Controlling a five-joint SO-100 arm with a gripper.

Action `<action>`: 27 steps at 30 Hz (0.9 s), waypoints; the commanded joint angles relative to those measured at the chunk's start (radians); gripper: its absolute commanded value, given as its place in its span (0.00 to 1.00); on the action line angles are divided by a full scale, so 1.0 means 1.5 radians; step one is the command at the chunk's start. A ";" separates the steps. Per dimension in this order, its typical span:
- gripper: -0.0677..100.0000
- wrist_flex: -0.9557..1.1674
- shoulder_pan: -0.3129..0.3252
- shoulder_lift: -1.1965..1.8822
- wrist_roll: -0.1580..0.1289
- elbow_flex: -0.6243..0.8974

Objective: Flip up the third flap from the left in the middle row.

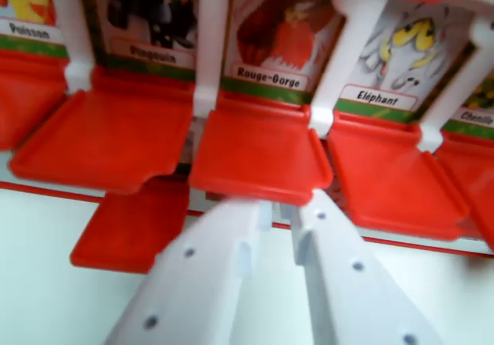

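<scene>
**Flap under Rouge-Gorge: handling**

Wrist view: I see the end effector (279, 212) released, jaws slightly parted, empty, tips at the front lip of the red flap (258, 153) below the Rouge-Gorge card (282, 44). I judge it light, stiff, slick plastic, hinged; lift under the front edge.

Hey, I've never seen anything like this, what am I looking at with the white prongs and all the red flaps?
This is one picture, taken by a camera on a small robot arm's wrist. The two white prongs at the bottom are its gripper, slightly parted and holding nothing. Ahead is a red game board with picture cards labelled Pingouin, Rouge-Gorge and Elephant. A red flap lies folded down before each card. The gripper's tips sit at the front edge of the Rouge-Gorge flap.
</scene>
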 commanded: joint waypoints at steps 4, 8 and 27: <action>0.00 -0.020 -0.007 0.021 0.011 -0.077; 0.00 -0.020 -0.008 0.022 0.013 -0.077; 0.00 -0.031 -0.005 -0.042 0.021 -0.151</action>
